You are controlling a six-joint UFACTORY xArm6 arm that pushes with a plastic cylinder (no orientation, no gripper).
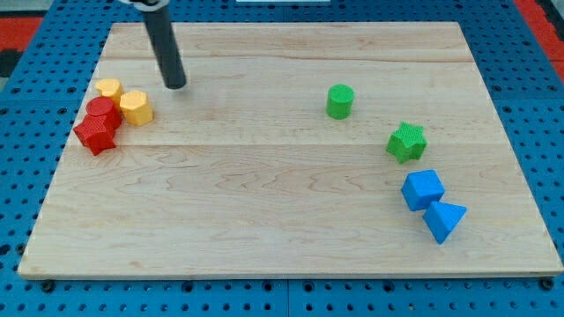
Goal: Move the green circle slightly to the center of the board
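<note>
The green circle [340, 101] is a short green cylinder standing on the wooden board [264, 194], right of the middle and toward the view's top. My tip [176, 85] is the lower end of a dark rod at the view's upper left. It is far to the left of the green circle and touches no block. It sits just up and right of the yellow blocks.
A green star [406, 142] lies down and right of the circle. A blue cube [423, 189] and a blue triangle [445, 220] sit at the right. At the left cluster are a yellow heart [109, 88], a yellow hexagon [137, 107], a red cylinder [103, 112] and a red star [95, 135].
</note>
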